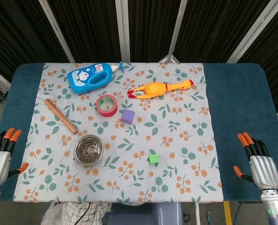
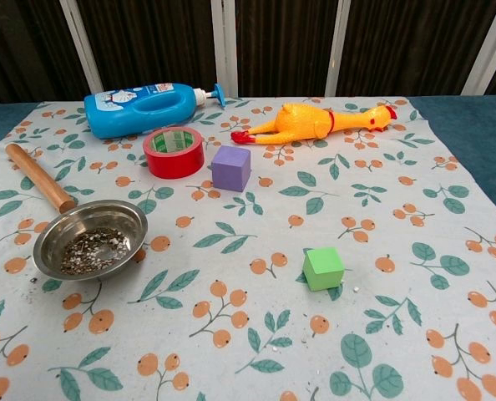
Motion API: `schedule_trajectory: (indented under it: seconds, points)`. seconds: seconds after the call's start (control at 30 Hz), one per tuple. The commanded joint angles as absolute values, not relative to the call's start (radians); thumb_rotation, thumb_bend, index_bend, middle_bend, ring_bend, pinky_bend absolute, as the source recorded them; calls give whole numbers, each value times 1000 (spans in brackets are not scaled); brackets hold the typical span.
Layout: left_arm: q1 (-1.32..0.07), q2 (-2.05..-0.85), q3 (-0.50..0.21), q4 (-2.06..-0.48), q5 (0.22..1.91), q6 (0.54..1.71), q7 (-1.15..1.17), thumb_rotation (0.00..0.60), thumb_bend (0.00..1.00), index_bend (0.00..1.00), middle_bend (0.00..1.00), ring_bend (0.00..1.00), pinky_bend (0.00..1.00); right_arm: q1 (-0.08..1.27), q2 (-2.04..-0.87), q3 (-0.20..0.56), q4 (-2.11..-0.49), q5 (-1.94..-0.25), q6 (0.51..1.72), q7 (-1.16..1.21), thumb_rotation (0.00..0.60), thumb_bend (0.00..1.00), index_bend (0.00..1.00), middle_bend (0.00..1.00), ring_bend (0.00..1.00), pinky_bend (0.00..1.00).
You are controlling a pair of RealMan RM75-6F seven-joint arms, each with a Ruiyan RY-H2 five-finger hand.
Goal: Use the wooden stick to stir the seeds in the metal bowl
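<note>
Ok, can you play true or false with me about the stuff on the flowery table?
1. The wooden stick is lying on the tablecloth, not in a robot hand. True.
2. The metal bowl is empty. False: it has seeds in it.
3. The purple cube is beside the red tape roll. True.
4. The rubber chicken is blue. False: it is yellow; the bottle is blue.
5. The left robot hand is holding the green cube. False: it holds nothing, and so does the right robot hand.
</note>
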State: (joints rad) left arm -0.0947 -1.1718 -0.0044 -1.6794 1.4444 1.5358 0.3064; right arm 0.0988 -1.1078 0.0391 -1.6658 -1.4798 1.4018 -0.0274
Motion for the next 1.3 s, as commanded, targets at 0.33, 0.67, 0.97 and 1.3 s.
schedule_trajectory:
  seconds: [0.33, 0.67, 0.97, 1.3]
  points:
    - [-135, -1172, -29, -1670, 1420, 1454, 332, 600, 164, 0, 0, 0, 0, 95, -1104, 41, -1673, -1465, 1400, -22, 600, 320, 0, 0, 0, 0]
    - [-367, -1161, -122, -1542, 1325, 1134, 454, 600, 292, 209, 219, 0, 0, 102, -1108, 46, -1681, -1449, 1383, -27, 600, 320, 0, 0, 0, 0]
    - [-534, -1230, -130, -1356, 1298, 917, 508, 600, 336, 285, 324, 0, 0, 101, -1103, 47, -1687, -1440, 1379, -18, 600, 319, 0, 0, 0, 0]
    - [-618, -1362, -116, -1184, 1292, 831, 482, 600, 337, 280, 316, 0, 0, 101, -1094, 48, -1693, -1424, 1367, 0, 600, 320, 0, 0, 0, 0]
